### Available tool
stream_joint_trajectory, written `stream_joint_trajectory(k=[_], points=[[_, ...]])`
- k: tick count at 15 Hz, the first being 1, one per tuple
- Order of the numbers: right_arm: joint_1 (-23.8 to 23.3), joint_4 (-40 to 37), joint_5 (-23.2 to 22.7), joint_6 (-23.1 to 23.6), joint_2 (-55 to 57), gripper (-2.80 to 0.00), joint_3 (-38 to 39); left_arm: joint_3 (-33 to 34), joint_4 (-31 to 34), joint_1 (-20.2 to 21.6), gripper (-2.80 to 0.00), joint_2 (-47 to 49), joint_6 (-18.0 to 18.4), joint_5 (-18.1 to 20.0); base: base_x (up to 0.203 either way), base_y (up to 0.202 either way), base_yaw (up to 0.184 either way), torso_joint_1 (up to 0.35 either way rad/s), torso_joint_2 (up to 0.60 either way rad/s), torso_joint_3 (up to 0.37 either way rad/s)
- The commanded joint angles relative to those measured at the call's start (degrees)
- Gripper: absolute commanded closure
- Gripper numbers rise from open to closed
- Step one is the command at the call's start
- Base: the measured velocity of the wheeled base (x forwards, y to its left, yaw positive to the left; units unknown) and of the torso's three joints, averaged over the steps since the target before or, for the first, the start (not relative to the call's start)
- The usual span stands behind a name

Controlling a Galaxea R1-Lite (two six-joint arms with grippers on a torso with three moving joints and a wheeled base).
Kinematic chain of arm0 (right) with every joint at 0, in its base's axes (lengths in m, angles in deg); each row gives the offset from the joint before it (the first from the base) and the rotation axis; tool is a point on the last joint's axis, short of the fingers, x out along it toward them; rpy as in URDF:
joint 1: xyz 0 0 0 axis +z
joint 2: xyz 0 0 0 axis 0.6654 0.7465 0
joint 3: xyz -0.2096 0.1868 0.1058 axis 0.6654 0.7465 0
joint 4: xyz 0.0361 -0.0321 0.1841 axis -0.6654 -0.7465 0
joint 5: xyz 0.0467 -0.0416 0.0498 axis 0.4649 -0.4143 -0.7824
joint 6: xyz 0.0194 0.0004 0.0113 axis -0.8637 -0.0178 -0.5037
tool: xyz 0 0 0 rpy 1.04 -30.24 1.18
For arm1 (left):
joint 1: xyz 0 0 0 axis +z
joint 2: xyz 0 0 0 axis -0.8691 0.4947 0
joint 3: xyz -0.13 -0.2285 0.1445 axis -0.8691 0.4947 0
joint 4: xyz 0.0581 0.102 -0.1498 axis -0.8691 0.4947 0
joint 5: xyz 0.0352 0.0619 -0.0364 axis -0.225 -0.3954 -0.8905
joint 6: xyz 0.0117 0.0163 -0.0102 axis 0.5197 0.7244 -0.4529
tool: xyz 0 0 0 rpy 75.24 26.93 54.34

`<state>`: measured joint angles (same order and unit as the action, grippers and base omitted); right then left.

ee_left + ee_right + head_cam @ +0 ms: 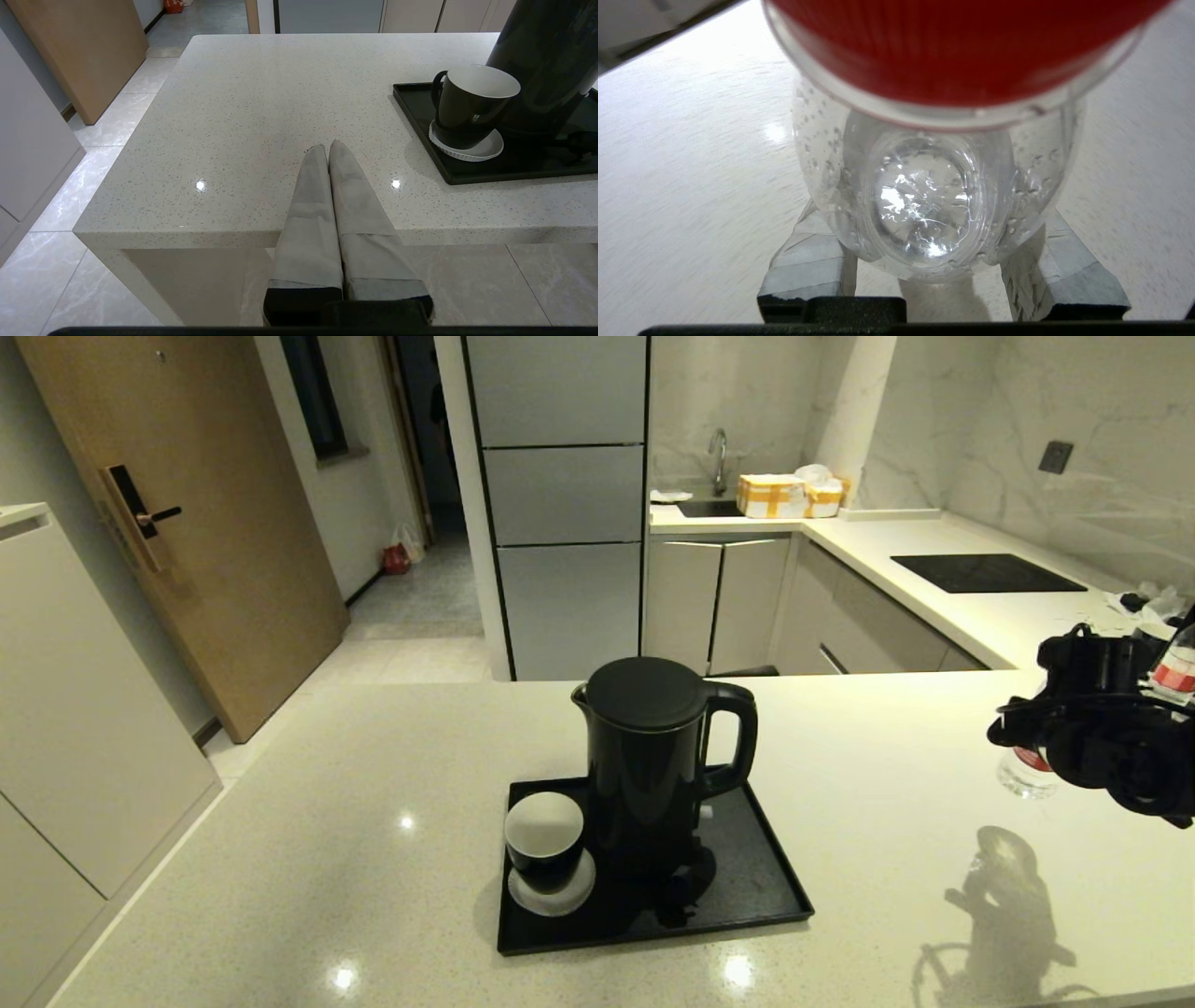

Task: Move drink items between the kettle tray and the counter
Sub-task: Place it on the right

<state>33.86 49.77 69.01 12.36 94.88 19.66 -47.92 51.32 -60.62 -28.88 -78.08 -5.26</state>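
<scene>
One item, the water bottle (934,196), is pinched by the right hand (943,275) above the tabletop (887,775), well apart from the kettle tray (756,887); transfer unfinished.

Water bottle (1027,770) mostly hidden behind right gripper (1111,747), cap (966,46) cropped.

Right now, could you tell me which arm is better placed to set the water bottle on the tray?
Right: its end effector holds the water bottle above the counter. The left end effector is shut, empty.

Right gripper (924,275) fingers (808,275) spread apart; left gripper (328,149) fingers pressed together.
</scene>
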Motion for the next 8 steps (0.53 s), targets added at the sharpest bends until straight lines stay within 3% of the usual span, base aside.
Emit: stream_joint_trajectory(k=[1,3,8], points=[[-1.48,0.29,3.91,-1.3,7.37,0.0,-1.23,-0.04,0.0,0.0,0.0,-0.01,-0.07,-0.01,0.0,0.0,0.0,0.0,0.0,0.0],[-1.79,0.35,7.11,-5.52,9.43,0.0,-0.68,-0.04,-0.03,0.0,0.0,-0.01,-0.07,-0.01,0.0,0.0,0.0,0.0,0.0,0.0],[-2.6,0.12,6.73,-6.12,7.43,0.0,1.77,-0.03,-0.03,0.0,0.0,-0.01,-0.07,-0.01,0.0,0.0,0.0,0.0,0.0,0.0]])
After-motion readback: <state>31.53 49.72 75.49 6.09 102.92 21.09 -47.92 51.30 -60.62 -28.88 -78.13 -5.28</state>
